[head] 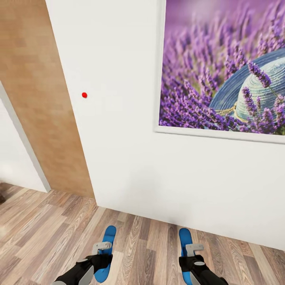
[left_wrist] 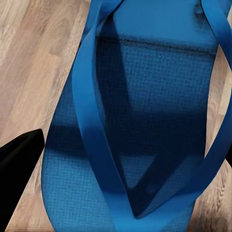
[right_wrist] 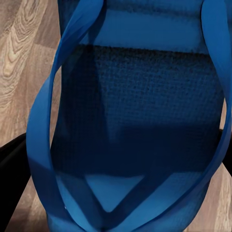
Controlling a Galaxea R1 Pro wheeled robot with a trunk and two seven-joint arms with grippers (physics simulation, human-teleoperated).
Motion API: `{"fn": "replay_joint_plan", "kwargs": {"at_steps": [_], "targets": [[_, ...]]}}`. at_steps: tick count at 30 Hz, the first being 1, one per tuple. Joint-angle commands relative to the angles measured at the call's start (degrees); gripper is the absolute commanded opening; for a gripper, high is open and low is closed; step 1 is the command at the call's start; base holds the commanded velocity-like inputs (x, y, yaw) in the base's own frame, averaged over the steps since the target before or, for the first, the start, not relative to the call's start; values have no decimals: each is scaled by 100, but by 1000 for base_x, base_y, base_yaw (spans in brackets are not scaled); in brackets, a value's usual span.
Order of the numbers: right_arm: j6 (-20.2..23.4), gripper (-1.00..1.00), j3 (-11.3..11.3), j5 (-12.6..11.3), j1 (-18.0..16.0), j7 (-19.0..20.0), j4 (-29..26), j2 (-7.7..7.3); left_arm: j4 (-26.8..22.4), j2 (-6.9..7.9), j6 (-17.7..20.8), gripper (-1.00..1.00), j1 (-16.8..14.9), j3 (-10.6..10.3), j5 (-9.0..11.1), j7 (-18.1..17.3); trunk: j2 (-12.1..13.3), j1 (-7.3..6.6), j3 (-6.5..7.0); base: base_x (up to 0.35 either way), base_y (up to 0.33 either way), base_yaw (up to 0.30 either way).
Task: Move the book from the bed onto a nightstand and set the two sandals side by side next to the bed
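Wood-plank flooring [head: 47, 233] meets a white wall [head: 118, 150] bearing a framed lavender picture [head: 221, 67] and a small red dot [head: 84, 95]; a wooden door panel [head: 39, 99] stands at the left. Left gripper [head: 103, 248] holds one bright blue sandal [head: 107, 241], clamped at its midsection, heel end pointing toward the wall. Right gripper [head: 193, 252] holds the second sandal [head: 184, 239] likewise. The two sandals are well apart, roughly parallel. In each wrist view the sandal's straps [left_wrist: 92, 130] [right_wrist: 43, 140] and textured sole sit close to the lens above the floor. Contact with the floor cannot be determined.
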Motion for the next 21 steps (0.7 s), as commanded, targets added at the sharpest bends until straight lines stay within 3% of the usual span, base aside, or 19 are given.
{"fn": "replay_joint_plan", "kwargs": {"at_steps": [1, 9, 21], "targets": [[48, -100, 49, 3, -1, -38, -15, -3, -8, 2, 29, -100, -4, -54, 47, 44, -6, 1, -8, 0, -117, 243], [48, -100, 41, -17, -1, -39, -13, -12, -5, 7, 28, -100, 0, -54, 46, 37, -6, 1, -8, 0, -89, 216], [48, -100, 10, -46, 68, -31, 68, -65, -1, 4, 35, -100, 261, -62, 40, 78, -6, 1, -8, -21, -8, 26]]}}
